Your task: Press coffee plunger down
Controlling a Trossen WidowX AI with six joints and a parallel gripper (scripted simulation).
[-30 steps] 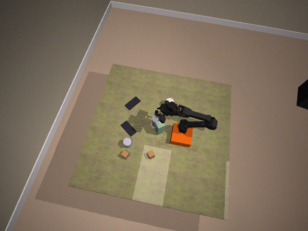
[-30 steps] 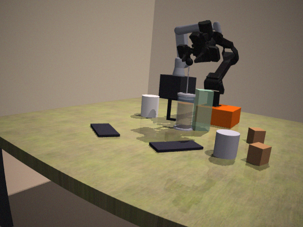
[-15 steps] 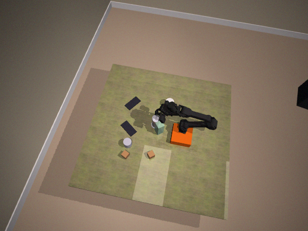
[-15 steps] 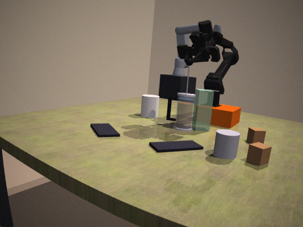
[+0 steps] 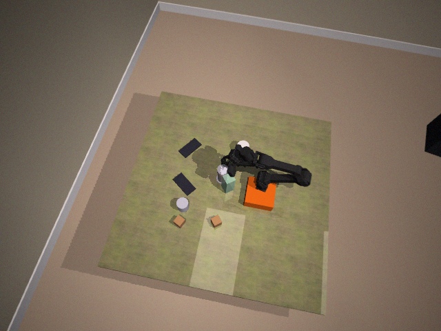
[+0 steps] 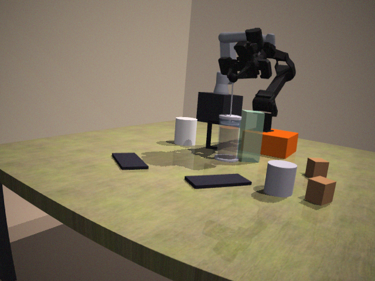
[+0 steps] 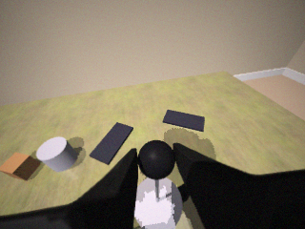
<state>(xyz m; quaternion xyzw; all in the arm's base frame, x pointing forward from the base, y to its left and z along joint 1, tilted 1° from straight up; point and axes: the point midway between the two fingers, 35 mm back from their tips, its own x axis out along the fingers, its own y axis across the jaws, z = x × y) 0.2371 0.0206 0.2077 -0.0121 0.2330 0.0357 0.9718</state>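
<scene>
On the green table [image 6: 91,193], right of centre in the exterior view, the glass press [image 6: 229,137] stands upright beside a pale green block [image 6: 252,136], its thin rod [image 6: 231,99] rising straight to the black knob [image 7: 156,158], which the gripper [image 7: 156,164], partly closed, clasps from both sides, so the push runs directly downward.

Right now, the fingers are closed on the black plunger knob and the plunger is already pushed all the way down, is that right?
Not quite. The fingers do grip the black plunger knob, but the exterior view shows the rod standing tall above the press, so the plunger is not pushed down yet.
</scene>
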